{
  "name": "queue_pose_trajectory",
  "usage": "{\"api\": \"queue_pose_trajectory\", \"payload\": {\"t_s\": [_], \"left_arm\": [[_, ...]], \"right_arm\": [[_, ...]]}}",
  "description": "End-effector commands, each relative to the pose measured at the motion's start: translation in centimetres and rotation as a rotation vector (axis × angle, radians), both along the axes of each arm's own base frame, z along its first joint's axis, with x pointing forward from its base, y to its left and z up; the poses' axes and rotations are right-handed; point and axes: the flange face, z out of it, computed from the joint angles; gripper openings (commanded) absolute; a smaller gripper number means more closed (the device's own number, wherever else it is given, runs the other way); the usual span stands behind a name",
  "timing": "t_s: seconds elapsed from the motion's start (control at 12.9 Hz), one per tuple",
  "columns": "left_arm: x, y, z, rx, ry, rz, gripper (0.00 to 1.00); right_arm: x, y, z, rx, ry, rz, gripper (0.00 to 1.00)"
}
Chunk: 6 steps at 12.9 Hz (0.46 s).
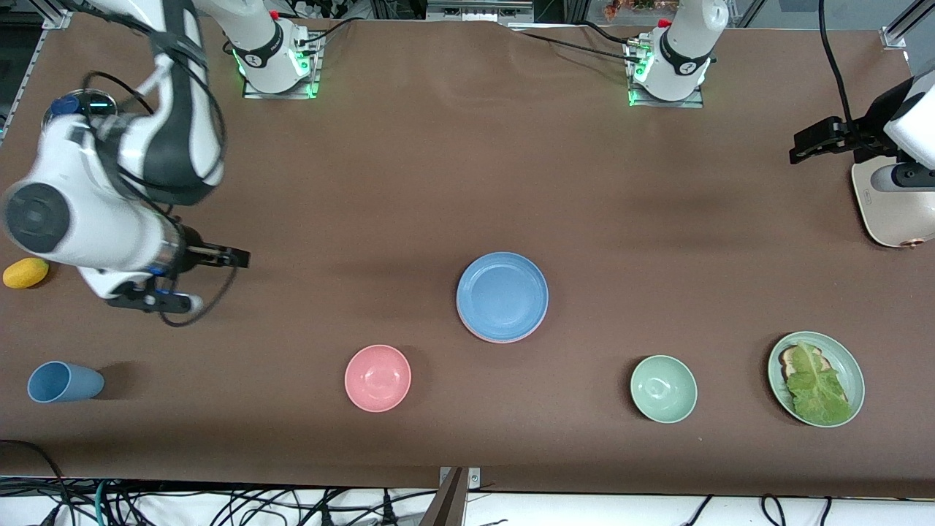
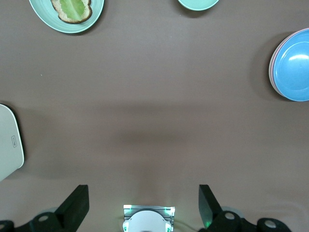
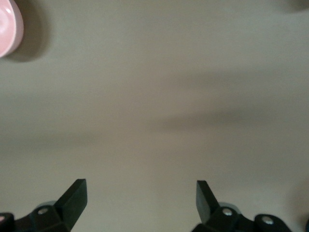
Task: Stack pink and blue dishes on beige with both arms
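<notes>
Blue plate (image 1: 502, 292) tops a pink-edged stack; left end effector (image 2: 144, 205) and right end effector (image 3: 141, 200) both gape empty

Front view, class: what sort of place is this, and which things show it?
Probably a robotics lab set up as a mock dining table: two arm bases bolted along a brown-covered table, loose cables under its edge, and tableware laid out, such as a blue plate and pink bowl.

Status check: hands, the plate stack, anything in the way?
Left hand open, right hand open, both over bare table. Blue plate tops stack, pink rim beneath. Nothing in the way.
</notes>
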Motion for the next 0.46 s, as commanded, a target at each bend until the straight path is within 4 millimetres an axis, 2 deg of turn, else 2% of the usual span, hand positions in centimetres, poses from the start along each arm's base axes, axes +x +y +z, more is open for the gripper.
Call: {"api": "queue_pose_trajectory", "payload": {"t_s": [0.0,0.15,0.31,0.39], "left_arm": [[0.1,0.1,0.2,-0.017,-0.007,-0.022,1.0],[0.3,0.1,-0.1,-0.017,-0.003,-0.022,1.0],[0.3,0.2,-0.1,-0.017,-0.003,-0.02,1.0],[0.3,0.2,-0.1,-0.017,-0.003,-0.02,1.0]], "right_arm": [[-1.2,-4.1,5.9,0.035,-0.014,0.019,1.0],[-1.9,-6.6,9.5,0.061,-0.06,0.015,1.0],[-3.5,-8.5,13.1,0.057,-0.111,0.016,1.0],[-4.7,-9.0,13.7,0.053,-0.108,0.016,1.0]]}}
